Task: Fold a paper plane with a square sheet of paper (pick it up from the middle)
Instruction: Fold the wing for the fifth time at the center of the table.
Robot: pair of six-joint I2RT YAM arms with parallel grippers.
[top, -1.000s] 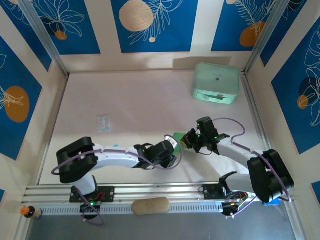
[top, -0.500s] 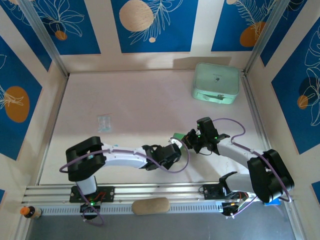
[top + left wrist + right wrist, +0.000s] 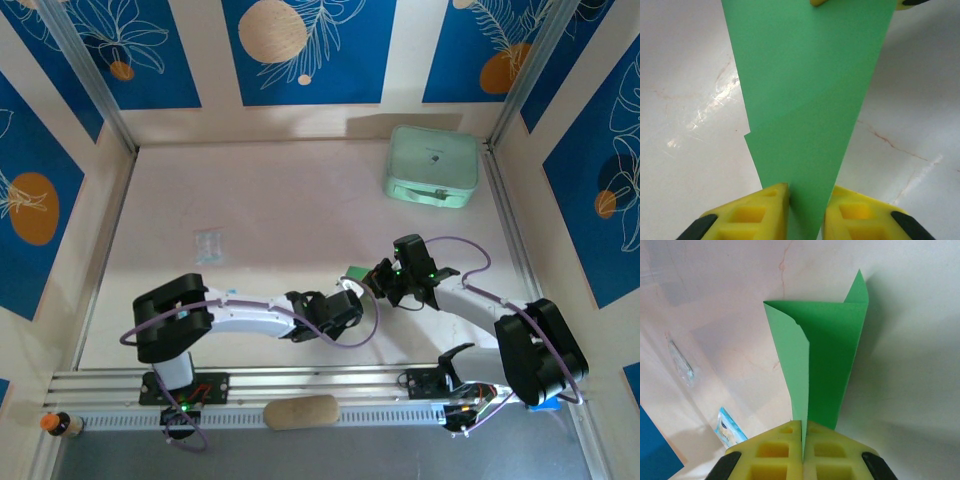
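Top external view: the folded green paper [image 3: 354, 271] is held up off the bench [image 3: 270, 200], right of centre and toward the near edge, between the left end effector [image 3: 347, 293] and the right end effector [image 3: 373, 279]. Only a small green patch shows here, so its long axis cannot be judged.

In the left wrist view the paper [image 3: 810, 90] runs straight away from the left end effector [image 3: 807, 192]. Its narrow end sits in the slim gap between the yellow pads and it widens toward the other arm's fingers [image 3: 906, 3] (whether the left pads truly pinch it, I cannot tell).

In the right wrist view the right end effector [image 3: 802, 422] is closed flat on the paper [image 3: 825, 355]. The layers fan away from the pads to a straight far edge, with one corner poking out far right.

A clear packet [image 3: 208, 245] lies to the left and a mint case [image 3: 432, 165] at the far right.
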